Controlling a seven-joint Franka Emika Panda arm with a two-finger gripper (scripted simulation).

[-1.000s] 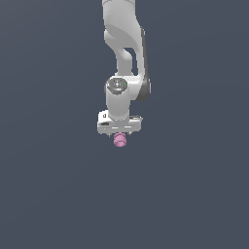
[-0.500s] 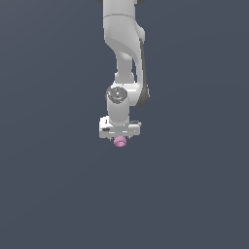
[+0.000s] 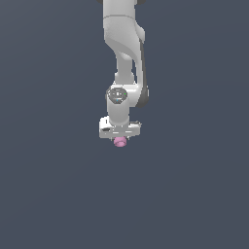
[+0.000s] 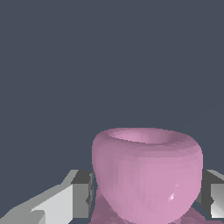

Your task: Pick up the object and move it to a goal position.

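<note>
Gripper [image 3: 120, 138] clamped on the knob [image 3: 120, 142], fingers [image 4: 82, 194] drawn in against its two sides with only the knob's own width between them. In the wrist view, a grey finger pad at each flank of the pink body, the second pad partly cut off at the frame's edge. Thin gap visible between pad and knob on the left side.

In the exterior view, gripper pointing straight down beneath the white arm [image 3: 124, 48], which descends from the top of the frame. Knob poking out just below the white gripper body, much narrower than it, roughly centred under it. Nothing but plain dark grey-blue background around and below; whether the knob hangs clear of a surface or rests on one cannot be told, since no edge or shadow shows.

Knob [image 4: 147, 174] pink and glossy, rounded like a small bowl or cap, with a shallow dished end ringed by a smooth rim. A small bright highlight low on its side. A wider pink flange or ridge flaring out at its base, between the fingers. Faint faceted bands across the curved wall; finer ridges too blurred to make out in the exterior view.
</note>
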